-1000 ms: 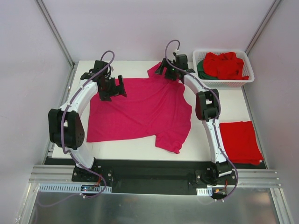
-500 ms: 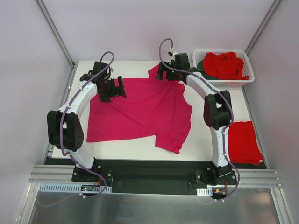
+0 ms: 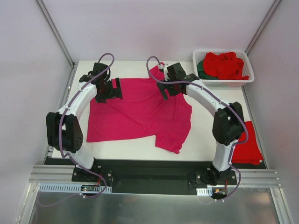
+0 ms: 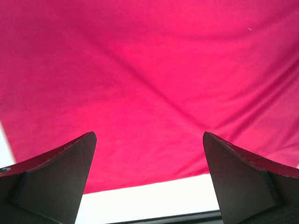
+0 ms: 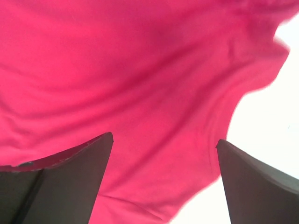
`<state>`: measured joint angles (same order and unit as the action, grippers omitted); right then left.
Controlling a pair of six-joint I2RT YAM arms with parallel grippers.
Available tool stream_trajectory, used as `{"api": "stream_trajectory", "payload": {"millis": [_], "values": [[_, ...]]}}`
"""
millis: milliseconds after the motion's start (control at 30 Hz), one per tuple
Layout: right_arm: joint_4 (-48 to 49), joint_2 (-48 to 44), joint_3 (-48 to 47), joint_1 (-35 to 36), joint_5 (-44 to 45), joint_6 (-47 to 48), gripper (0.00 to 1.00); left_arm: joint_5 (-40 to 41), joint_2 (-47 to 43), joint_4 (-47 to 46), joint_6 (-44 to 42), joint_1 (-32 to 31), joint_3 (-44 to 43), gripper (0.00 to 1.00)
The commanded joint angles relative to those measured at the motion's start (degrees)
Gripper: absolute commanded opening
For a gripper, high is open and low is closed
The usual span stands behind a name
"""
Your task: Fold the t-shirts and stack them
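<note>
Pink t-shirt (image 3: 140, 112) | spread on surface (image 3: 205, 135), mid-left, lightly wrinkled | soft, light, limp: expect it to drape and bunch | left jaws and right jaws both wide open, empty, above its body, short of its far edge | you'd best pinch that edge near both corners, shallow bite.

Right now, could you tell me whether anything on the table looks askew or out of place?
Only the magenta t-shirt: it lies crooked and rumpled on the table, its near sleeve close to the front edge. Otherwise nothing stands out.
</note>
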<state>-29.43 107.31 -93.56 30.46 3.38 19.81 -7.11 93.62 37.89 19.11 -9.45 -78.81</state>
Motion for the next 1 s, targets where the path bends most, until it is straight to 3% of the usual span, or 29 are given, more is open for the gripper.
{"api": "stream_trajectory", "payload": {"millis": [0,300,600,967], "values": [[-6.07,0.53,0.13,0.92,8.57,4.97,0.96,10.68,1.82,3.06,-2.94,-0.83,-4.07,0.99],[-7.84,2.73,6.01,1.89,16.30,0.76,0.96,13.35,5.60,5.62,-2.85,-1.53,-4.69,0.99],[-0.02,-0.08,17.43,1.97,10.34,-3.64,0.96,12.39,6.13,5.62,-2.85,-2.32,-4.25,0.99],[4.47,0.27,23.24,1.18,2.44,-6.10,0.96,13.79,6.83,5.53,-3.29,-3.47,-3.81,0.99]]}}
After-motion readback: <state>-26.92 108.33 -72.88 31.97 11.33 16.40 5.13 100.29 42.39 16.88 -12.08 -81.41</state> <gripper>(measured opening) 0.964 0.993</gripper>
